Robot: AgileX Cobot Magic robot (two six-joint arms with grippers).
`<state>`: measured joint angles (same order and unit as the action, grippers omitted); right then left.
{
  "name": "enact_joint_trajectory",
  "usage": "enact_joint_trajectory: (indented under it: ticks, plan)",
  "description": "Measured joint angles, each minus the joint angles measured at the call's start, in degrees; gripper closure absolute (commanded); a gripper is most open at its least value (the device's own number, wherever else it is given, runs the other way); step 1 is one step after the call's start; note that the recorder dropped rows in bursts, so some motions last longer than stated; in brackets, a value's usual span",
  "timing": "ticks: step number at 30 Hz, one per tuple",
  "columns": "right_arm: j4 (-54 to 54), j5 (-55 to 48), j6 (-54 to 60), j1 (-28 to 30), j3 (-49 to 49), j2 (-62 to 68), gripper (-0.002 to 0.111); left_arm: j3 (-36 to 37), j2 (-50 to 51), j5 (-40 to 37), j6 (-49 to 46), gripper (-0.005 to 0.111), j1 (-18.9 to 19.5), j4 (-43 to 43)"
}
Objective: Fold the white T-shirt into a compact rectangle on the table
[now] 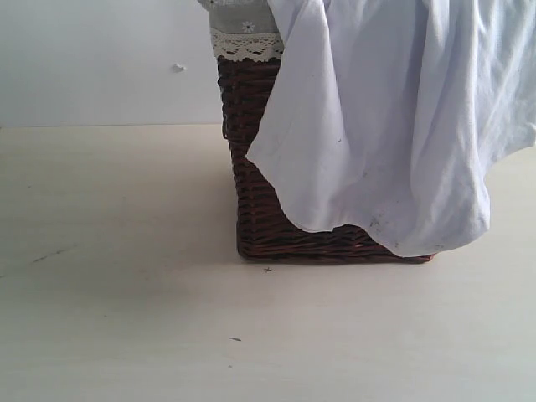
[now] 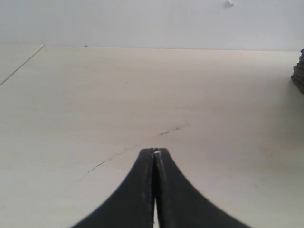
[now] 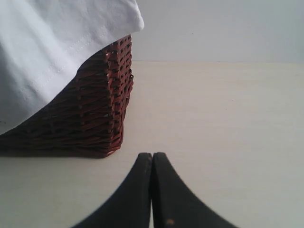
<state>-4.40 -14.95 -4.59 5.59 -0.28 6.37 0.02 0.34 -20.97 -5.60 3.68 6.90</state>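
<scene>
The white T-shirt (image 1: 394, 117) hangs over the side of a dark brown wicker basket (image 1: 268, 226), its hem reaching almost down to the pale cream table (image 1: 117, 276). In the right wrist view the T-shirt (image 3: 47, 42) drapes over the basket (image 3: 90, 118). My right gripper (image 3: 152, 155) is shut with nothing in it, well above the table and a short way from the basket's corner. My left gripper (image 2: 155, 151) is shut and empty over bare table (image 2: 142, 90), far from the shirt. Neither gripper shows in the exterior view.
The basket has a grey lace-edged liner (image 1: 244, 38) at its rim. A plain white wall (image 1: 100, 59) stands behind the table. Faint dark scuff marks (image 2: 142, 142) cross the table. The basket's edge (image 2: 299, 71) shows at the side of the left wrist view.
</scene>
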Motion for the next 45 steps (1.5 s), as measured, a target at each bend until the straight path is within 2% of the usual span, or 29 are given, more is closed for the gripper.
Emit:
enact_joint_trajectory:
  ticks: [18,23,27,32,38,45]
  plan:
    - [0.0,0.0,0.0,0.0,0.0,0.0,0.108,0.0,0.0,0.3,-6.5,0.107,0.0,-0.5]
    - [0.0,0.7,0.0,0.0,0.0,0.0,0.108,0.0,0.0,3.5,-12.6,0.107,0.0,-1.5]
    - [0.2,3.1,0.0,0.0,0.0,0.0,0.108,0.0,0.0,6.7,-13.0,0.107,0.0,-1.1]
    - [8.4,11.5,0.0,0.0,0.0,0.0,0.108,0.0,0.0,10.0,-6.7,0.107,0.0,10.7]
    - [22.6,21.0,-0.1,0.0,0.0,0.0,0.108,0.0,0.0,15.3,-4.9,0.107,0.0,33.2]
    - [25.7,26.8,-0.3,0.0,0.0,0.0,0.108,0.0,0.0,23.8,-3.8,0.107,0.0,48.1]
